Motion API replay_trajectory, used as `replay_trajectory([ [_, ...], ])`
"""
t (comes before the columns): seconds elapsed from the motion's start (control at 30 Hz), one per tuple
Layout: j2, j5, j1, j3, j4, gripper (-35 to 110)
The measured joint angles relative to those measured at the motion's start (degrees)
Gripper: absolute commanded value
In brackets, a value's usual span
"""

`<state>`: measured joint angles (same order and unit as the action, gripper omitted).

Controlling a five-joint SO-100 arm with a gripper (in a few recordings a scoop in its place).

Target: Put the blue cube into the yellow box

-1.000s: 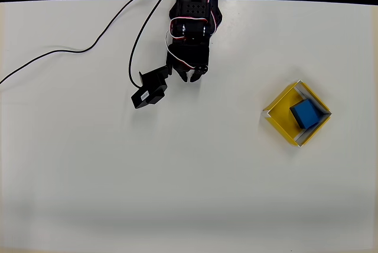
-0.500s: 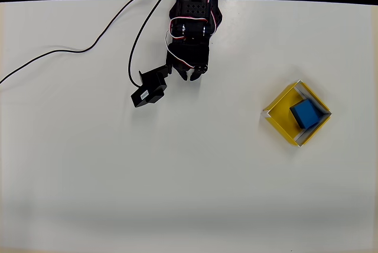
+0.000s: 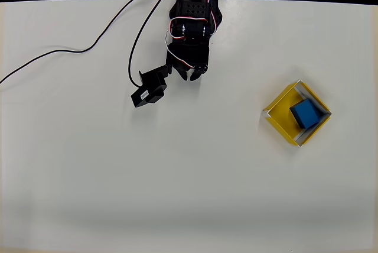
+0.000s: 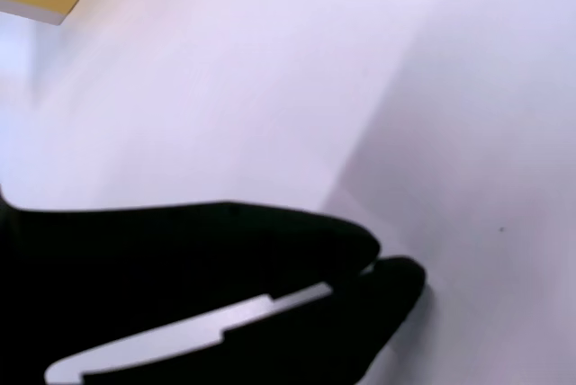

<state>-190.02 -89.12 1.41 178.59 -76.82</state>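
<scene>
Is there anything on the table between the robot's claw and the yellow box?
No. In the overhead view, only bare white table lies between the claw and the yellow box.

The blue cube (image 3: 305,113) sits inside the yellow box (image 3: 280,119) over on the right of the white table (image 3: 177,182), tucked toward the box's right corner. Well apart, at the far edge, the black gripper (image 3: 192,75) hangs with its fingertips together, a black module (image 3: 149,91) on a cable just to its left.
</scene>
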Motion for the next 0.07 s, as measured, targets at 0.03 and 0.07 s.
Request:
replay_trajectory([
  [0.03, 0.0, 0.0, 0.0, 0.0, 0.0, 2],
  [0.07, 0.0, 0.0, 0.0, 0.0, 0.0, 2],
])
